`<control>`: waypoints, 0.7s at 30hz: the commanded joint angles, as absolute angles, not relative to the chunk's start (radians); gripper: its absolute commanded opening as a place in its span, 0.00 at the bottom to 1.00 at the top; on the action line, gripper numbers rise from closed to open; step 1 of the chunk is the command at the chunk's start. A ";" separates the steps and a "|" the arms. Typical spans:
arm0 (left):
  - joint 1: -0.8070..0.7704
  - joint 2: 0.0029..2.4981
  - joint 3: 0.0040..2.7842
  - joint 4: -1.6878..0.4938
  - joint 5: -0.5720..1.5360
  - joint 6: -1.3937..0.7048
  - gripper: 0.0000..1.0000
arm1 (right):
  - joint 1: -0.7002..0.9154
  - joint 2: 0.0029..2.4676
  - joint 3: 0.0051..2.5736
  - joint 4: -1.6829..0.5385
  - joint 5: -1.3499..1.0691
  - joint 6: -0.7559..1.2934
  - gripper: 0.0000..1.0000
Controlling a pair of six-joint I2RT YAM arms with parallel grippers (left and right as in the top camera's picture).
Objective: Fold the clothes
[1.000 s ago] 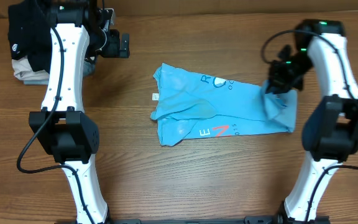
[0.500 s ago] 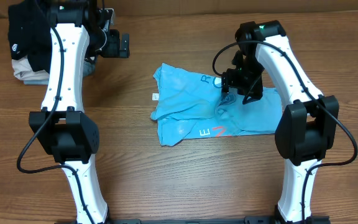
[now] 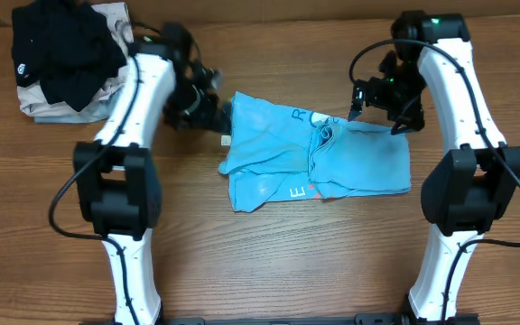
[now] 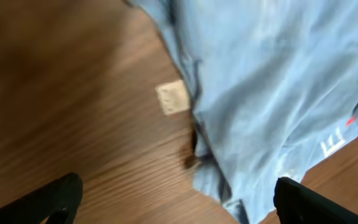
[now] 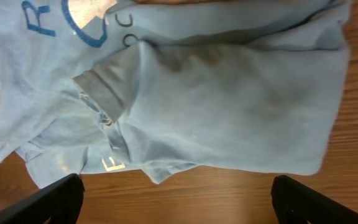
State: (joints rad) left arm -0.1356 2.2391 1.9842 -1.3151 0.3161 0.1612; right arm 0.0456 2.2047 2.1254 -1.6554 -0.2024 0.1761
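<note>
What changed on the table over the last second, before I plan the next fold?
The right gripper dragged the right end of the T-shirt leftward over the middle, let go and backed off, jaws open. The left gripper swung from beside the black garment to the T-shirt's left edge, jaws open, holding nothing. The black garment and the T-shirt's left half stayed put.

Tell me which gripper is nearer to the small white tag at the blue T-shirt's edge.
Left. The left gripper hovers just beside the tag; the right gripper is over the blue T-shirt's opposite end, across the garment.
</note>
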 commanded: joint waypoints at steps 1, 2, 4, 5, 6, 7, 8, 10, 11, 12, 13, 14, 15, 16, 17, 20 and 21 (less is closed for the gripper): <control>-0.187 2.220 1.852 -1.235 0.364 0.203 1.00 | 0.036 2.167 2.148 -1.656 -0.199 0.156 1.00; -0.194 2.220 1.827 -1.213 0.368 0.202 1.00 | 0.036 2.167 2.148 -1.656 -0.199 0.156 1.00; -0.207 2.220 1.784 -1.175 0.368 0.199 1.00 | 0.036 2.167 2.148 -1.656 -0.191 0.155 1.00; -0.210 2.220 1.765 -1.158 0.367 0.187 1.00 | 0.036 2.167 2.148 -1.656 -0.191 0.155 1.00; -0.213 2.220 1.743 -1.135 0.368 0.168 1.00 | 0.036 2.167 2.148 -1.655 -0.191 0.155 1.00; -0.214 2.220 1.725 -1.117 0.368 0.144 1.00 | 0.036 2.167 2.148 -1.655 -0.191 0.155 1.00; -0.216 2.220 1.705 -1.097 0.368 0.127 1.00 | 0.036 2.167 2.148 -1.654 -0.191 0.156 1.00; -0.216 2.220 1.670 -1.061 0.368 0.104 1.00 | 0.036 2.167 2.148 -1.650 -0.191 0.157 1.00; -0.217 2.220 1.653 -1.042 0.368 0.094 1.00 | 0.036 2.167 2.148 -1.648 -0.191 0.157 1.00; -0.217 2.220 1.643 -1.030 0.368 0.088 0.99 | 0.036 2.167 2.148 -1.645 -0.191 0.160 1.00; -0.220 2.220 1.621 -1.002 0.376 0.081 0.95 | 0.036 2.167 2.148 -1.637 -0.185 0.188 1.00; -0.223 2.220 1.607 -0.978 0.390 0.081 0.91 | 0.036 2.167 2.148 -1.631 -0.175 0.216 0.99; -0.228 2.220 1.587 -0.945 0.404 0.081 0.86 | 0.036 2.167 2.147 -1.624 -0.166 0.241 0.97; -0.233 2.220 1.572 -0.922 0.406 0.080 0.79 | 0.036 2.167 2.146 -1.617 -0.164 0.254 0.94; -0.241 2.220 1.553 -0.894 0.408 0.068 0.70 | 0.036 2.168 2.146 -1.615 -0.150 0.272 0.92; -0.268 2.220 1.501 -0.802 0.395 -0.003 0.43 | 0.036 2.168 2.136 -1.614 -0.086 0.321 0.89; -0.272 2.220 1.496 -0.791 0.382 -0.021 0.41 | 0.036 2.168 2.130 -1.614 -0.085 0.320 0.89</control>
State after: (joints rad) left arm -0.2329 2.1792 1.5669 -0.8234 0.3939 0.0547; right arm 0.0353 2.2044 2.1254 -1.6161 -0.1463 0.2634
